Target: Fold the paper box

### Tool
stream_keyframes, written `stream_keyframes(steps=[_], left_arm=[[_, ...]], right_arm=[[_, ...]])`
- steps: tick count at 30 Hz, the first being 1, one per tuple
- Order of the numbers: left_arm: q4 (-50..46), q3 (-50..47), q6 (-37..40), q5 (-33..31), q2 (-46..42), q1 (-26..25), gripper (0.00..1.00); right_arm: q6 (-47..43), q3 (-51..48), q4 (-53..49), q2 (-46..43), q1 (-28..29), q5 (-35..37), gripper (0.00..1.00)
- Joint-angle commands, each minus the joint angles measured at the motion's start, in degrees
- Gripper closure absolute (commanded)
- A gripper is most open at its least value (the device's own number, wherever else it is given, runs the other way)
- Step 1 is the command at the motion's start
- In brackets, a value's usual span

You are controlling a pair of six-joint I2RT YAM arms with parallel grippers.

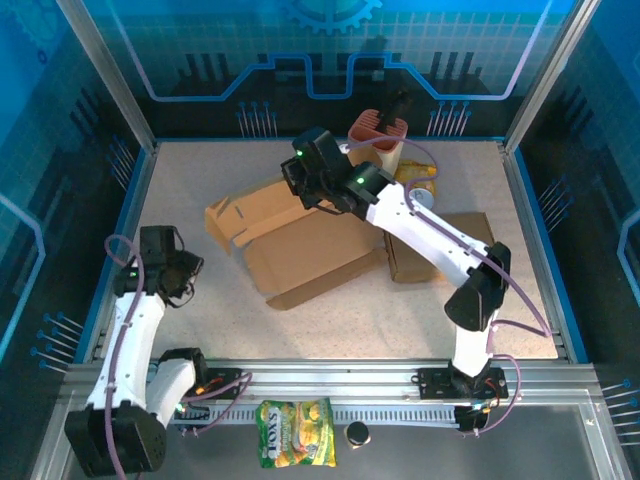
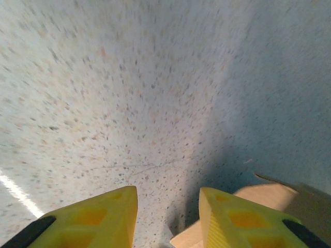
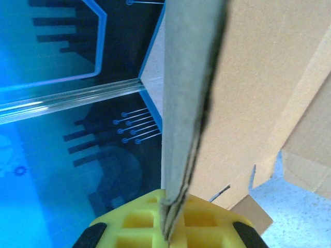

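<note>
1. The paper box (image 1: 310, 250) lies flattened about the middle of the tabletop (image 1: 190, 175). Its long axis runs across from the near-left side toward the far-right side, and one flap is lifted at its far edge.
2. The right gripper (image 1: 298, 183) sits over that far edge, clamped on the lifted flap. In the right wrist view the cardboard edge is pinched straight between the yellow fingers (image 3: 129, 219).
3. The left gripper (image 1: 186, 268) hangs near the left edge of the tabletop, jaws apart with speckled surface and a tip of cardboard showing between them.
4. The relation that matters: the box lies to the right of the left gripper, toward the centre, and apart from it. In the left wrist view a cardboard corner (image 2: 258, 199), likely the box's, shows behind the right-hand finger, its tip showing between the pair.
5. Judgement: the right arm has the hold. The left arm is nearer the box's free left end and would need to travel rightward along the long axis to press a crease.
</note>
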Motion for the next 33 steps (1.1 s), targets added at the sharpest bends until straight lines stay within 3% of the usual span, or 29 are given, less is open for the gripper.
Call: stream_keyframes(steps=[1, 6, 12, 19, 33], left_arm=[[17.4, -4.8, -6.1, 8.1, 2.7, 1.0, 0.61], [42.2, -12.5, -13.1, 13.9, 9.6, 1.9, 0.52], [58.5, -15.6, -15.3, 20.0, 16.8, 2.4, 0.46], [63.2, -18.8, -15.8, 24.8, 18.0, 2.4, 0.46], [69.6, -19.7, -15.3, 24.9, 17.7, 2.1, 0.43]], right_arm=[[3.9, -1.1, 1.0, -3.7, -0.2, 0.5, 1.00], [8.3, -1.5, 1.2, -4.8, -0.7, -0.7, 1.00], [12.9, -2.9, 2.3, -4.8, -2.1, -2.5, 1.00], [17.0, -6.5, 7.7, -3.8, -3.5, -4.6, 1.00], [20.6, -8.4, 11.2, -1.1, -4.5, -7.3, 1.00]])
